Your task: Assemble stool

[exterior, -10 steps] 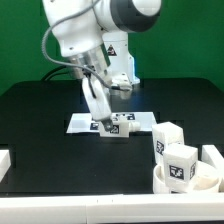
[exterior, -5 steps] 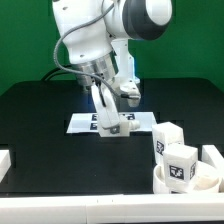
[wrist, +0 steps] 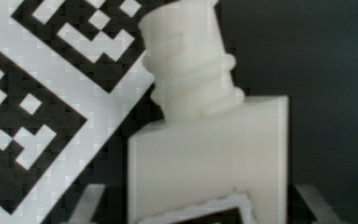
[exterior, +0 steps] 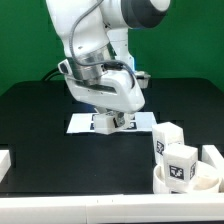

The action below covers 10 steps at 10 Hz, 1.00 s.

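My gripper point(exterior: 110, 120) is low over the marker board point(exterior: 80, 124), shut on a white stool leg point(exterior: 120, 124) with a tag. In the wrist view the leg point(wrist: 202, 130) fills the space between the jaws of my gripper point(wrist: 202, 205), its ribbed peg pointing away over the marker board point(wrist: 51, 70). The round seat disc point(exterior: 205, 182) lies at the exterior view's lower right. Two tagged legs stand at it, one behind point(exterior: 168, 138) and one in front point(exterior: 182, 165).
The table is a black mat point(exterior: 40, 130) with a green backdrop behind. A white rail piece point(exterior: 5, 160) stands at the exterior view's lower left edge and another point(exterior: 213, 155) at the right, beside the seat disc.
The arm has swung and turned at the wrist, its body now bulking low over the marker board. The gripped leg has stayed over the board's middle.
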Available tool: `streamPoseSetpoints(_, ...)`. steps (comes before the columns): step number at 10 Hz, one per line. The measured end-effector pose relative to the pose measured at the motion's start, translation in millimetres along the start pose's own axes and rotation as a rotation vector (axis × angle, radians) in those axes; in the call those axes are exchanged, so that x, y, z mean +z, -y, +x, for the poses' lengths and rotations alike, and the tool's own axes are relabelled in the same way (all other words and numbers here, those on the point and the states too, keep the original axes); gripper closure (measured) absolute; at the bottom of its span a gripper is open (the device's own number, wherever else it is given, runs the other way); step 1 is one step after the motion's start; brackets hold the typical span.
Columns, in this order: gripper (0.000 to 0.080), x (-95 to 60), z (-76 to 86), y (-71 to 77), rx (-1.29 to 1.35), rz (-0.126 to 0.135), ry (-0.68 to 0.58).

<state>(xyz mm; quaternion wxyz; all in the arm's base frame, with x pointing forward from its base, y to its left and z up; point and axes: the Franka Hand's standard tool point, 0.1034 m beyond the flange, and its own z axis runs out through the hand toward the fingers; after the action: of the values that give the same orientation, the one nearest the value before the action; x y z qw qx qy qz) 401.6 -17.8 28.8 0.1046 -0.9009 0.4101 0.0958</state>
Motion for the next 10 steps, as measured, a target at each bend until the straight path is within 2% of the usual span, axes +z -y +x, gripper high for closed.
streamPoseSetpoints(2, 0.0482, 0.3, 0.3, -0.8, -0.119, -0.001, 0.0)
streamPoseSetpoints(3, 0.0482, 2.5, 2.2, -4.8, -0.246, -0.01, 0.003)
streamPoseSetpoints(4, 0.0482, 7.6, 5.5, -13.0, -0.334, -0.023, 0.011)
streamPoseSetpoints(6, 0.0482, 10.7, 16.4, -33.9, -0.474, -0.027, 0.017)
streamPoseSetpoints(9, 0.0481, 9.6, 19.0, -38.9, -0.5, -0.027, -0.002)
streamPoseSetpoints(10, 0.0312, 7.8, 15.3, -34.3, -0.463, -0.024, 0.05)
